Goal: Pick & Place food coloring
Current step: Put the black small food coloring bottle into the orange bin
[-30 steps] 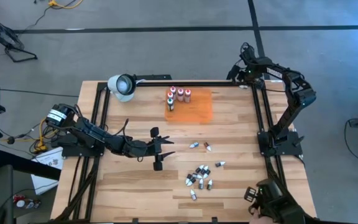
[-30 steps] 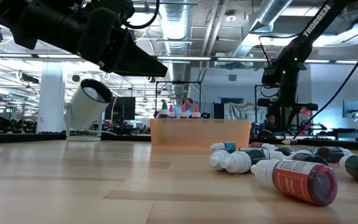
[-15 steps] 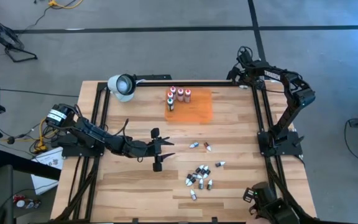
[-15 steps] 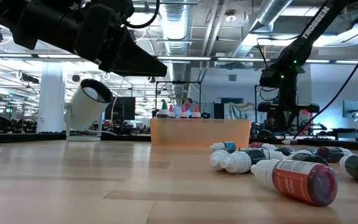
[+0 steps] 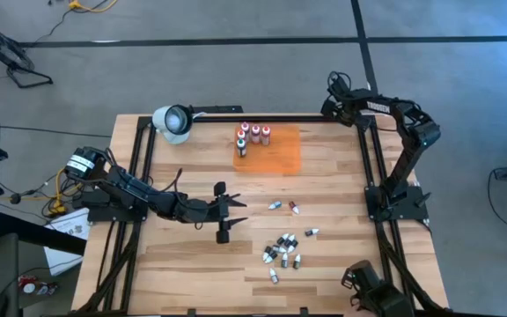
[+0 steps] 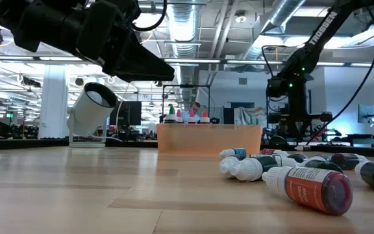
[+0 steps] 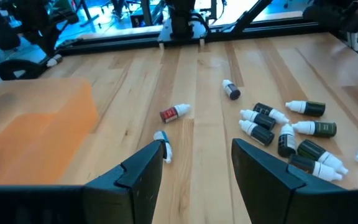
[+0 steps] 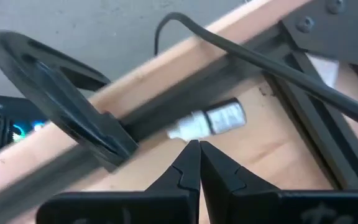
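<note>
Left gripper point(image 5: 229, 214) hovers over mid-table, fingers point(image 7: 138, 177) spread, holding nothing. Just ahead of its tips lie a blue-label dropper point(image 7: 162, 145) and a red-label dropper point(image 7: 174, 112); the main scatter of food coloring droppers point(image 5: 282, 250) lies further out, off to one side of the fingers. Five capped bottles point(image 5: 250, 136) stand on the orange mat point(image 5: 275, 150), well apart from this gripper, toward the lamp point(image 5: 172, 121).

Right gripper point(image 8: 197, 163) sits at the table's far right corner by the frame rail point(image 8: 185, 102), fingers pressed together, empty. One white-cap dropper point(image 8: 209, 121) lies just beyond its tips, not touching
</note>
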